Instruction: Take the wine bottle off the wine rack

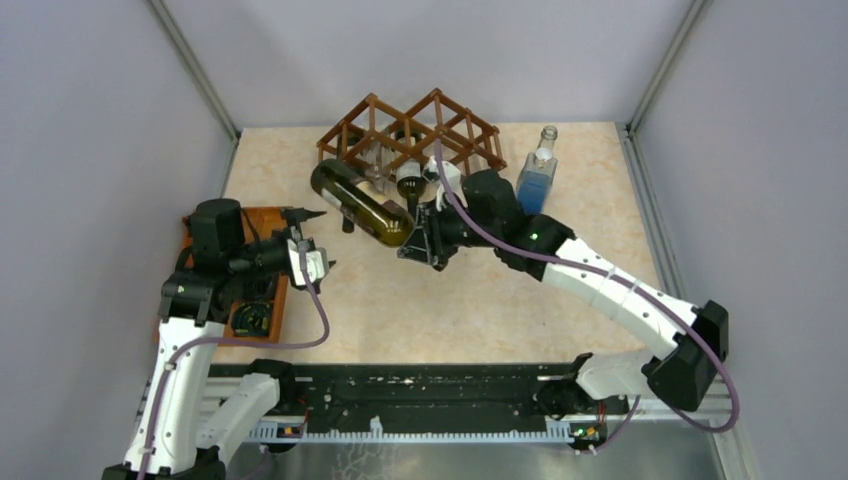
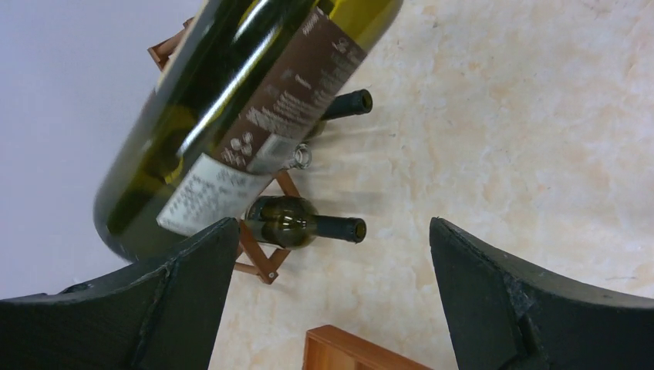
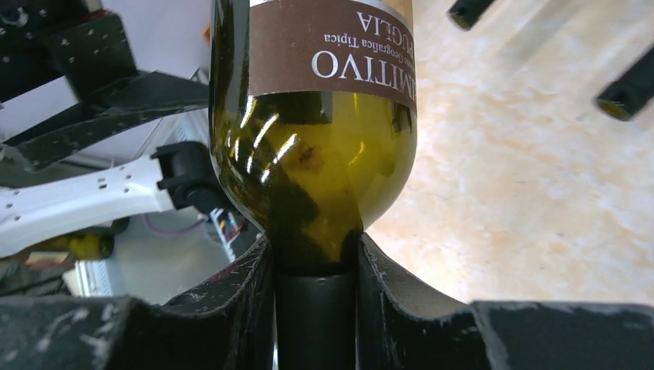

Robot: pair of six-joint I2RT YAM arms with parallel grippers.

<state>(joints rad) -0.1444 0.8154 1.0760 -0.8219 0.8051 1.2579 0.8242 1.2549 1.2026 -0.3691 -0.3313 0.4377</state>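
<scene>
My right fingers (image 3: 235, 308) pinch wine bottle (image 3: 312, 154) neck; bottle looks clear of wine rack (image 1: 410, 135), setdown left. My left fingers (image 2: 177, 301) wide, empty.

Bare tabletop (image 1: 480, 300) mid-front passable; wine rack (image 1: 405, 120), blue bottle (image 1: 537, 182) block rear; tray (image 1: 262, 216) seemingly hems left.

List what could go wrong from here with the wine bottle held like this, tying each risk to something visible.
The right hand pinches the wine bottle only at its neck, heavy body sticking out sideways; it may swivel or slip.
Its base hangs near the wine rack; a swing could knock it or the other bottles inside.
The open left hand is close by and could be struck.
</scene>
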